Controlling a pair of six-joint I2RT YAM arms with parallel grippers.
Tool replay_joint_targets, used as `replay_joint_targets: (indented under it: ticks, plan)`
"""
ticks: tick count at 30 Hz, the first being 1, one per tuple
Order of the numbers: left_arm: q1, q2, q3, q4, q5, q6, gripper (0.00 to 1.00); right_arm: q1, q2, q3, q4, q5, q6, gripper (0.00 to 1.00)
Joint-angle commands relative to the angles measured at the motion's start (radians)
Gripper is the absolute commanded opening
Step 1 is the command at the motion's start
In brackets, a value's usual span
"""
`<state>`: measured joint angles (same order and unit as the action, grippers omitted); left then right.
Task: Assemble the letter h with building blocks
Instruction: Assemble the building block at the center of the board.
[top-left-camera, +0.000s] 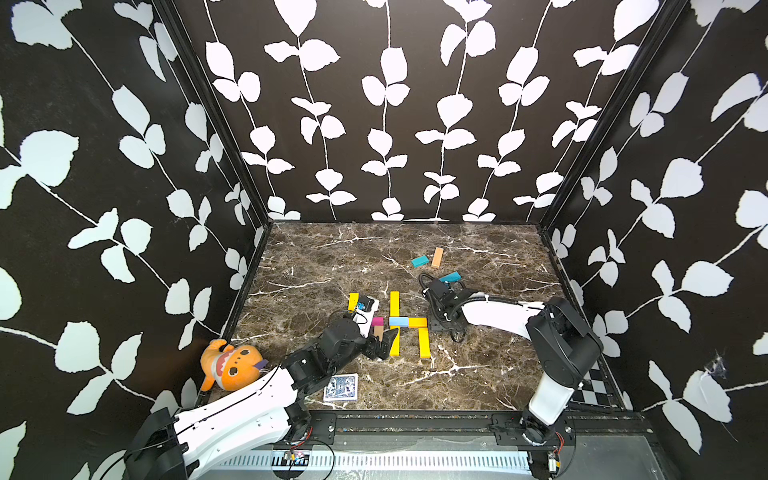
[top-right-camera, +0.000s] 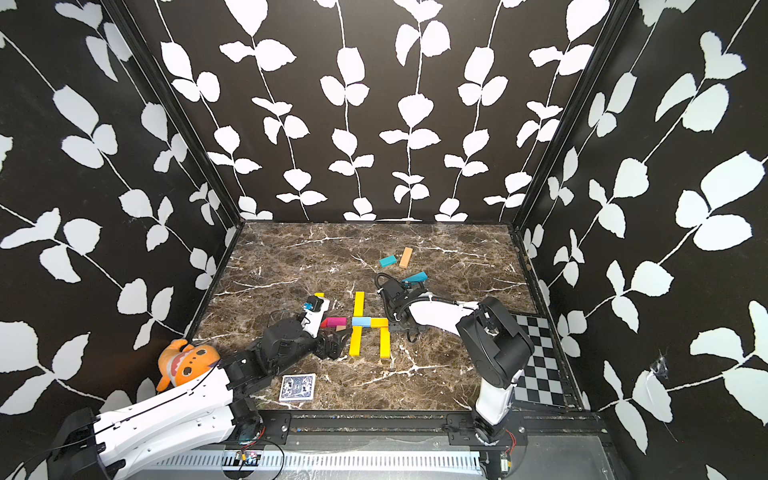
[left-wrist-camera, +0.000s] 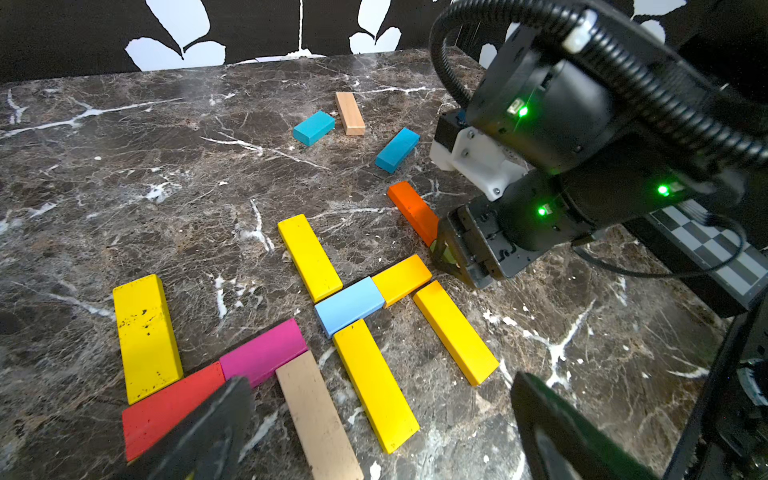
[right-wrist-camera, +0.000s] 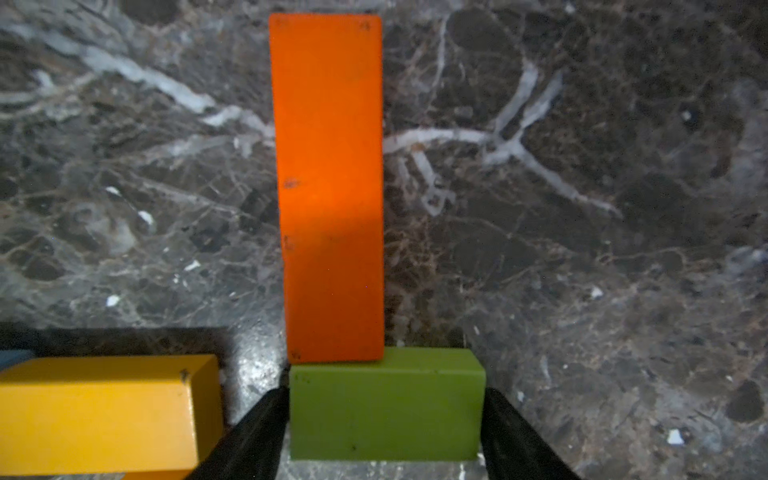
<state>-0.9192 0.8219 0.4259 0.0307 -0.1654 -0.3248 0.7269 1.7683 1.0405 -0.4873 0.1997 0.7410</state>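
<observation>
Surface: dark brown marble-look tabletop (top-left-camera: 332, 257) with white veins, flat and glossy; walls (top-left-camera: 395, 104) on three sides, black with a white leaf-and-stem print; checkered mat (top-right-camera: 540, 353) along the right edge by the right arm's base; orange plush toy (top-left-camera: 230, 365) in the near left corner; blue-patterned playing card (top-left-camera: 340, 387) flat near the front edge.

Letter h (top-left-camera: 405, 322) lies flat near the middle of the tabletop, between the two grippers; upper stem bar (left-wrist-camera: 309, 257) and lower stem bar (left-wrist-camera: 376, 386) are both yellow, with the end of a light blue bar (left-wrist-camera: 349, 305) between them; the light blue bar touches a yellow-orange bar (left-wrist-camera: 401, 279) to make the crossbar; yellow leg bar (left-wrist-camera: 455, 332) sits just under the crossbar's outer end, with a thin gap showing.

Loose blocks: yellow bar (left-wrist-camera: 145, 336), red bar (left-wrist-camera: 170, 407), pink bar (left-wrist-camera: 262, 351) and tan bar (left-wrist-camera: 316, 415) clustered beside the h; two teal blocks (top-left-camera: 419, 261) and a pale wooden block (top-left-camera: 437, 257) near the far side.

Left gripper (top-left-camera: 383, 343): jaws spread wide, holding nothing, low over the tan bar and lower stem bar.

Right gripper (right-wrist-camera: 386, 395): fingers (right-wrist-camera: 257, 428) stand at both ends of a green block (right-wrist-camera: 386, 432) that lies just beside the crossbar's outer end, apart from it; an orange block (right-wrist-camera: 328, 187) butts end-on against the green block's long side; whether the fingers press the block or only flank it cannot be told.
</observation>
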Motion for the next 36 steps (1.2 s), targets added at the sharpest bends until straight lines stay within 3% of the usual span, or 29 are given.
replay_joint_targets:
  ticks: [1,17,25,28,31,36]
  plan:
    - [0.006,0.004,0.03,0.028,-0.006,0.0,0.99,0.01,0.021,0.003,-0.006,0.012,0.015,0.75]
    - [0.008,0.018,0.029,0.038,0.004,-0.007,0.99,0.005,-0.033,-0.017,0.038,0.0,0.024,0.83]
    - [0.01,0.01,0.034,0.037,0.011,-0.004,0.99,-0.034,-0.16,-0.07,0.101,0.055,0.005,0.87]
    - [0.01,0.006,0.04,0.027,0.014,0.001,0.99,-0.038,-0.27,-0.082,0.117,0.07,-0.03,0.89]
    - [0.011,-0.01,0.042,0.015,0.006,0.004,0.99,-0.056,-0.343,-0.106,0.104,0.007,-0.036,0.89]
    - [0.011,-0.019,0.044,0.015,0.01,-0.002,0.99,-0.109,-0.403,-0.223,0.167,-0.255,0.013,0.89]
